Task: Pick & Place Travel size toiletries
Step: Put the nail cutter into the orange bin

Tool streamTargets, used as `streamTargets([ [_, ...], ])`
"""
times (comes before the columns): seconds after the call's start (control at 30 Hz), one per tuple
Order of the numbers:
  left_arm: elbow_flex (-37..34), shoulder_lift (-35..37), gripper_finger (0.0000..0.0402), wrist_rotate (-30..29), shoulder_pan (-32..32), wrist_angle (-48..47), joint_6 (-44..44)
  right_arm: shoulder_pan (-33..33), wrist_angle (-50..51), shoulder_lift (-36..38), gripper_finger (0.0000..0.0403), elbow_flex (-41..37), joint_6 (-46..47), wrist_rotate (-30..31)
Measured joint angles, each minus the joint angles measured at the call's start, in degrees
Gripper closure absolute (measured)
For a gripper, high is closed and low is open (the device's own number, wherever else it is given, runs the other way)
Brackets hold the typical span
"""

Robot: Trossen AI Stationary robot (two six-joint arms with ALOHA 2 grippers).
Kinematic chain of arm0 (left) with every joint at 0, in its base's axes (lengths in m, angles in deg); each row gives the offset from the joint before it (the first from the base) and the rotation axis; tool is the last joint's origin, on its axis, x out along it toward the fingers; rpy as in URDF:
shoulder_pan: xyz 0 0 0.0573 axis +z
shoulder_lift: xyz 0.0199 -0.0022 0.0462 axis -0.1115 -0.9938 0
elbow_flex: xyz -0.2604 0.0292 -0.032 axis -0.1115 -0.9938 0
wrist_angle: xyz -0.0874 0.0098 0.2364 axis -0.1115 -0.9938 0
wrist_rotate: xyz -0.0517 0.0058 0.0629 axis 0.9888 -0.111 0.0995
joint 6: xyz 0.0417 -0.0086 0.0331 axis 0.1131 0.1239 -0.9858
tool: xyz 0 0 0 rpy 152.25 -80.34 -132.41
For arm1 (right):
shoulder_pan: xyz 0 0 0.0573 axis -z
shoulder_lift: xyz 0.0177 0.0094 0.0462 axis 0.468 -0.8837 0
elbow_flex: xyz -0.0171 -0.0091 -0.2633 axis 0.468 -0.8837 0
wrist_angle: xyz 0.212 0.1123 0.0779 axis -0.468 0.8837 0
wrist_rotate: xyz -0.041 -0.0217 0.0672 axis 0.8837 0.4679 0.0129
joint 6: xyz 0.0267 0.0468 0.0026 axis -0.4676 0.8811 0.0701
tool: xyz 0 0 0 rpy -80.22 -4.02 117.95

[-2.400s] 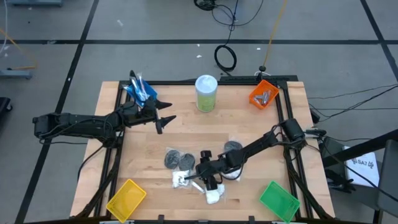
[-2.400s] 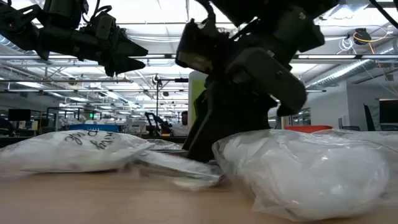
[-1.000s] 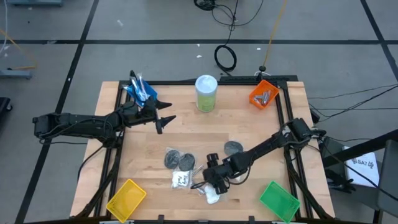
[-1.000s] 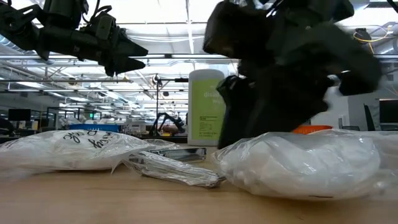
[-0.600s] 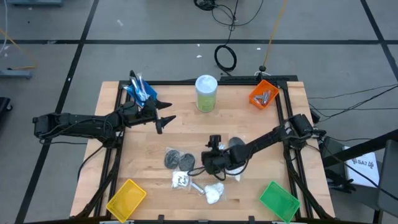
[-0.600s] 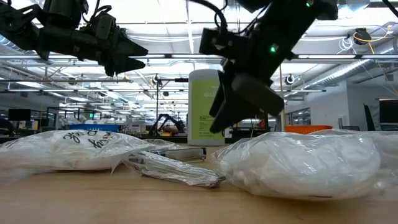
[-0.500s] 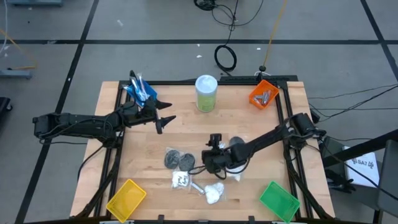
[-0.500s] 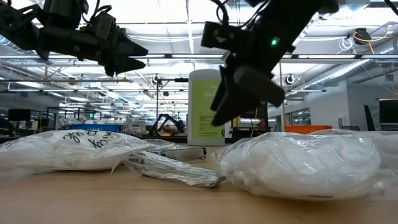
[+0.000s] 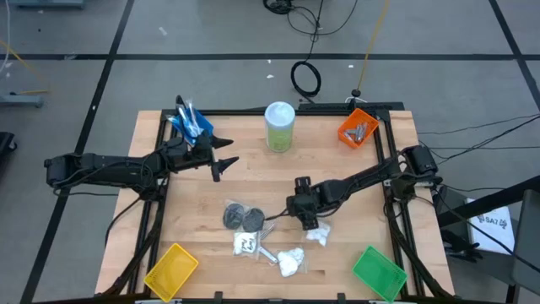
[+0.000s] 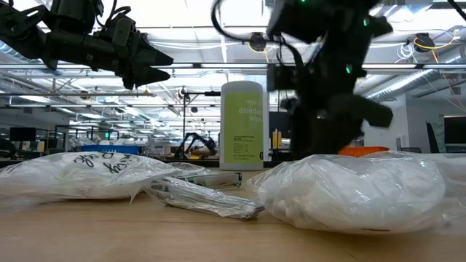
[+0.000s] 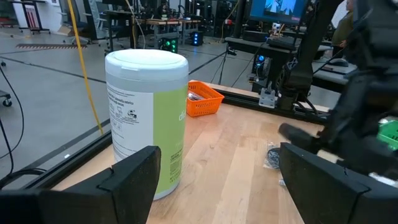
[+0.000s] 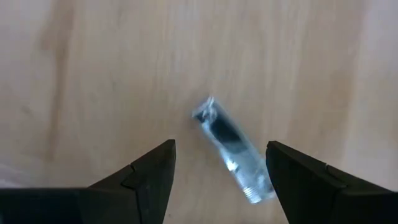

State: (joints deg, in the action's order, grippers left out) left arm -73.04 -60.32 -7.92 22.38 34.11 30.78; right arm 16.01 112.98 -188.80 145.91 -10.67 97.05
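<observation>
My right gripper hangs open over the middle of the table, pointing down. In the right wrist view a short silver tube lies flat on the wood between its fingers, untouched. Two dark grey discs lie left of it. White packets and a silver tube lie toward the near edge. In the low view the packets fill the foreground. My left gripper waits open above the table's left part, near the blue bin.
A tall pale-green canister stands at the far middle. The orange bin with silver tubes sits at the far right corner, the blue bin holds blue sticks, the yellow bin is near left, and the green bin is near right.
My right gripper has risen from the white packets at the near edge and moved toward the far edge and slightly right, ending above the table's middle. The packets stay where they lay. My left arm has kept still.
</observation>
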Motion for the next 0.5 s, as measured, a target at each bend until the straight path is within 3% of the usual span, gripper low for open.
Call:
streamTargets([
  [0.27, 0.0, 0.0, 0.008, 0.0, 0.0, 0.0, 0.0, 4.06, -11.18, 0.54, 0.0165, -8.39, -3.46, -5.04],
  [0.5, 0.0, 0.0, 0.008, 0.0, 0.0, -0.01, 0.0, 4.82, -10.54, 1.31, 0.0165, -9.01, 2.29, -10.9],
])
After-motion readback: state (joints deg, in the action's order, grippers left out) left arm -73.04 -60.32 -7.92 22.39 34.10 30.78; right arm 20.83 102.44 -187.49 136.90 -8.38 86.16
